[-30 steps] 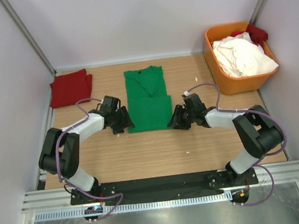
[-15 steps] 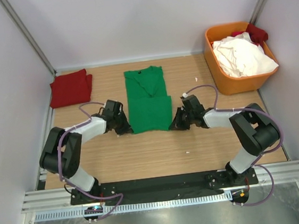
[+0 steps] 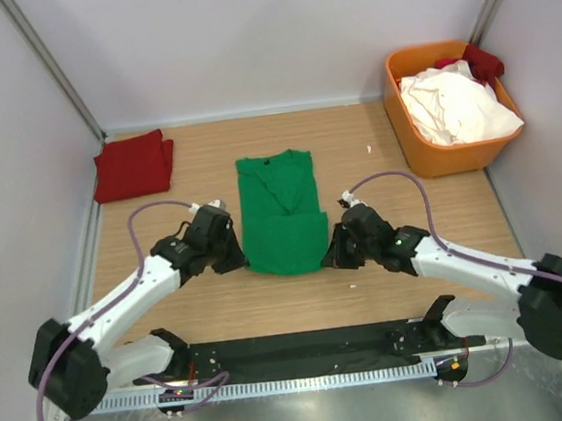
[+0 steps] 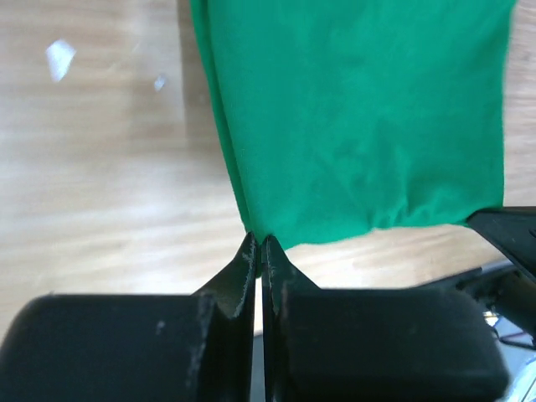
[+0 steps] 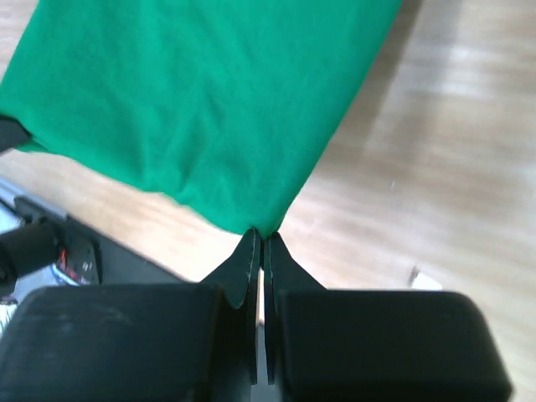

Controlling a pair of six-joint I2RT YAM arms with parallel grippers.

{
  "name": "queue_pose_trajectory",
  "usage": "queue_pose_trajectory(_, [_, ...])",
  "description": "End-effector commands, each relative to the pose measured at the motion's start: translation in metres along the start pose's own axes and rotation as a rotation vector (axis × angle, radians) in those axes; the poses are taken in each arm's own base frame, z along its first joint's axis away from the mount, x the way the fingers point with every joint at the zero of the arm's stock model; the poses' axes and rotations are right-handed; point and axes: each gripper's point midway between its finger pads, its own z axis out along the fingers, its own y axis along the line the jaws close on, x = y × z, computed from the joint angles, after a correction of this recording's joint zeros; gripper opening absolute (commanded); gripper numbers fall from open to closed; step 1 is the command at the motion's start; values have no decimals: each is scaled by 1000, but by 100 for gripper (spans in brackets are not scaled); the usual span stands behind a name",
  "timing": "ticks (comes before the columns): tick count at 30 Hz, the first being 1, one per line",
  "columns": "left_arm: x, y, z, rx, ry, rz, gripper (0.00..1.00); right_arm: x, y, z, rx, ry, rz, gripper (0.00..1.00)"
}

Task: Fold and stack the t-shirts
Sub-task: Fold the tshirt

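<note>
At centre frame in the top view, the green t-shirt (image 3: 281, 205) is spread on the wooden table (image 3: 291, 305), sleeves folded in, collar toward the top.

Left gripper (image 4: 258, 249) and right gripper (image 5: 260, 239): jaws pressed together, each pinching one near hem corner by a sliver of cloth only.

Risks:
- So thin a bite could slip under tension and drop a corner.
- Unequal travel of the two arms would skew the fold.
- The doubled side layers could slide apart.

Count:
- green t-shirt, one
- folded dark red t-shirt (image 3: 133, 164), upper left, one
- orange bin (image 3: 447, 161), upper right, one, holding a white heap (image 3: 456, 107) (number not resolvable) and one red piece (image 3: 483, 60)
</note>
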Motion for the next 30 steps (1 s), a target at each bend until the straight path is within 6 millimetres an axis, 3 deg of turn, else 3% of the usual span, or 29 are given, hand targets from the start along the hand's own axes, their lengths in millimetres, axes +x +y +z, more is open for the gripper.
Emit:
queue_pose_trajectory(1, [0,16,-44,-80,-48,-37,0,-5,-2,-29,78,-77,36,1])
queue_pose_trajectory(3, [-9,18,-60,-92,-98,-32,0,-14,1,-44,74,-119,25,1])
queue_pose_trajectory(4, [-17,15,-74,-87,-128,-30,0,-31,10,-52,73,-172,9,1])
queue_pose_trajectory(6, [-28,16,-82,-116,-166,4,0,-46,8,-55,135,-197,-50,1])
queue_pose_trajectory(7, [-37,12,-88,-132,-176,13,1,-60,18,-64,149,-216,-72,1])
queue_pose_trajectory(9, [-49,10,-89,-160,-188,35,0,-74,17,-57,222,-217,-134,1])
queue_pose_trajectory(10, [-62,1,-95,-150,-210,61,0,-92,28,-63,218,-246,-135,1])
queue_pose_trajectory(12, [-76,0,-87,-189,-196,87,0,-104,27,-53,253,-227,-169,1])
queue_pose_trajectory(13, [-90,-8,-91,-179,-218,90,0,-123,33,-56,251,-254,-161,1])
queue_pose_trajectory(15, [-107,-8,-79,-204,-202,84,0,-144,39,-50,250,-252,-180,1])
queue_pose_trajectory(16, [-122,-16,-83,-188,-223,96,0,-157,33,-50,263,-260,-166,1])
queue_pose_trajectory(22, [-169,-18,-55,-234,-192,93,0,-200,39,-31,241,-239,-195,1])
queue_pose_trajectory(23, [-177,-15,-51,-241,-189,90,0,-203,30,-17,264,-211,-192,1])
queue_pose_trajectory(25, [-191,-12,-34,-258,-172,81,0,-219,35,-9,251,-215,-193,1])
queue_pose_trajectory(27, [-206,1,-21,-293,-161,61,0,-229,19,17,279,-173,-187,1])
queue_pose_trajectory(28, [-215,5,-4,-313,-136,52,0,-245,26,20,256,-189,-185,1])
queue_pose_trajectory(29, [-223,14,8,-329,-117,41,2,-253,23,28,265,-180,-183,1])
queue_pose_trajectory(30, [-225,20,20,-345,-86,47,22,-266,11,47,295,-154,-164,9])
